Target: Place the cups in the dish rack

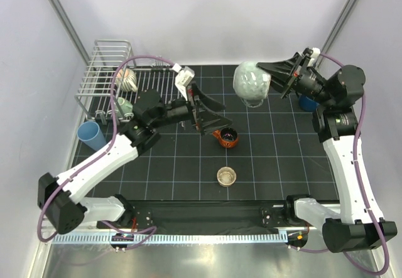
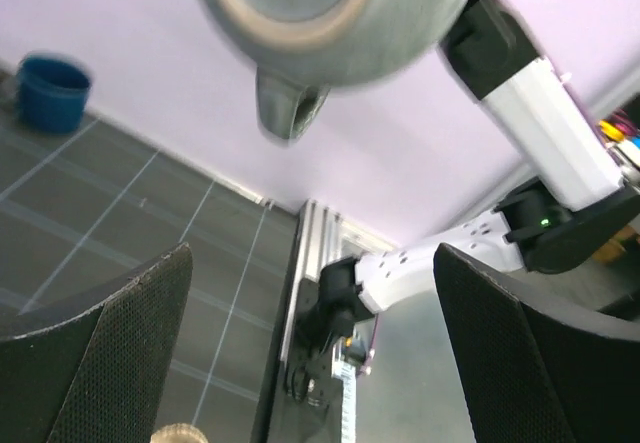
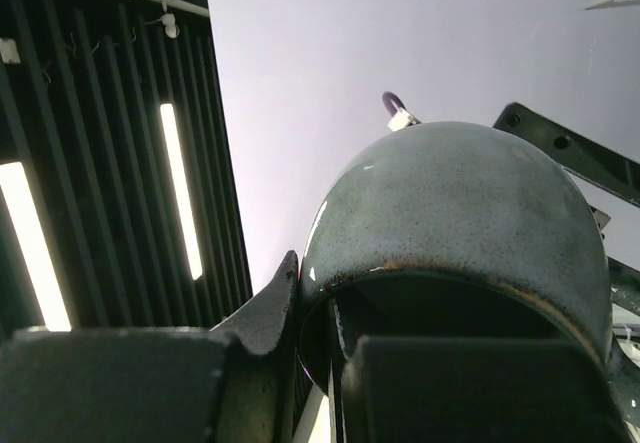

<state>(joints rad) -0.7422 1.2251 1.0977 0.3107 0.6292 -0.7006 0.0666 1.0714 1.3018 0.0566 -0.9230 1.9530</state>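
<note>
Filling the right wrist view, the grey mug (image 3: pixel 455 223) is pinched at its rim by the right gripper (image 3: pixel 318 348), its mouth partly hidden. Overhead it shows upper centre-right, well apart from the dish rack (image 1: pixel 107 71) at upper left. The left gripper (image 1: pixel 212 116) gapes empty near the orange-brown cup (image 1: pixel 227 138). The dark blue cup (image 1: pixel 308 102), half hidden overhead, shows clearly from the left wrist.

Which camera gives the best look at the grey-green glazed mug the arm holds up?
The right wrist view: the grey-green glazed mug fills it, sharp, rim pinched in the right gripper. The top view shows the whole mug, blurred; the left wrist view shows its handle, blurred.
</note>
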